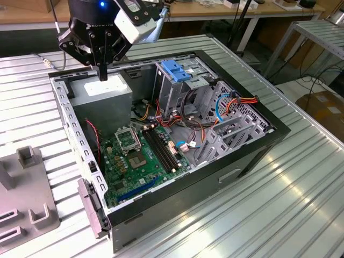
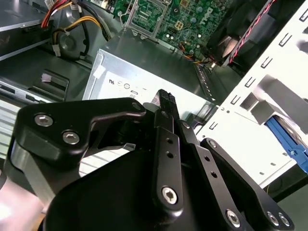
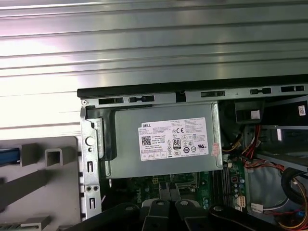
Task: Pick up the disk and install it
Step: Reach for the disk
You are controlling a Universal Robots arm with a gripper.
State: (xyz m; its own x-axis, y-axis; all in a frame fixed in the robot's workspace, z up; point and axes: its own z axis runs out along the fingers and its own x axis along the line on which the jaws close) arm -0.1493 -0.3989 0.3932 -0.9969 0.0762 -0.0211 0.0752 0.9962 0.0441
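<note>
Exterior view has the tool (image 1: 102, 71) hanging point-down over the open computer case (image 1: 231, 172). The case lies on its side on the slatted table (image 1: 290, 204), so its inside can be reached from above. The fingers (image 2: 163, 139) are drawn together with nothing between them, and both wrist views show the black links folded close and carrying no load.

Straight below the tool sits the grey power supply (image 1: 99, 94), white sticker facing up; it is not the part wanted. Off to one side of the tool, deeper in the case, stands the silver drive cage (image 1: 180, 91) with a blue bracket (image 1: 174, 70) on top. I judge this to be the bay meant to receive the drive.

On the tool's other side, outside the case wall, a grey fixture (image 3: 53, 178) rests on the table. In the first wrist view a strip of blue lies in it, which I take to be a carrier rail of the disk (image 3: 8, 156), kept there within reach. Too little of it is visible to be sure. The tool is well apart from it, so by my reading the pickup is not yet done.
</note>
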